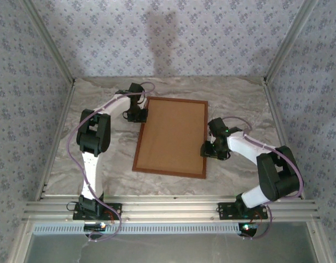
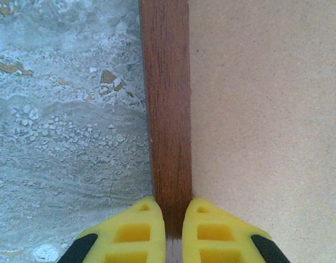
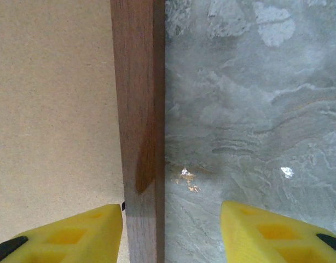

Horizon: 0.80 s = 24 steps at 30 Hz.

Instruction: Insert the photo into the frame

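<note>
**Frame back-up on table; L pinch, R astride**

L gripper (image 2: 168, 211) pressed tight on frame's (image 1: 168, 173) left rail, toward far end. Frame lies flat mid-table (image 1: 184, 87), backing board (image 1: 172, 137) seated in it. Whether photo sits beneath, we cannot tell. R gripper (image 3: 171, 208) spread astride right rail, one finger over board, one over table, gripping nothing. We judge: closing-up/handling step. Next: R must pinch rail squarely, then both arms lift level, else frame twists.
</note>
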Tool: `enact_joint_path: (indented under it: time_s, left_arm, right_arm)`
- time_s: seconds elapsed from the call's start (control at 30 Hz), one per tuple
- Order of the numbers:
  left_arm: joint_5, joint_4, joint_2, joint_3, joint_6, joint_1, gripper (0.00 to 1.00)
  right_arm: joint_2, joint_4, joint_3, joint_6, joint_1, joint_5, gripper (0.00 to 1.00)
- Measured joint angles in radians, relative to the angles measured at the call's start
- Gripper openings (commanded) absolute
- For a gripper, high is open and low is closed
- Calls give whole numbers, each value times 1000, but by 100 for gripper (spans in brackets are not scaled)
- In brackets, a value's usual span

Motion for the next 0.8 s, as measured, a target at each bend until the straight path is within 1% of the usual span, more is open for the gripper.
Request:
enact_joint_path:
  time_s: [0.47,0.8]
  left_arm:
    - [0,0,0,0,0,0,0]
    - [2,2,0,0,0,0,0]
  right_arm:
    - [26,2,2,8,9,5,51]
    - [92,-11,43,22,22,-2,51]
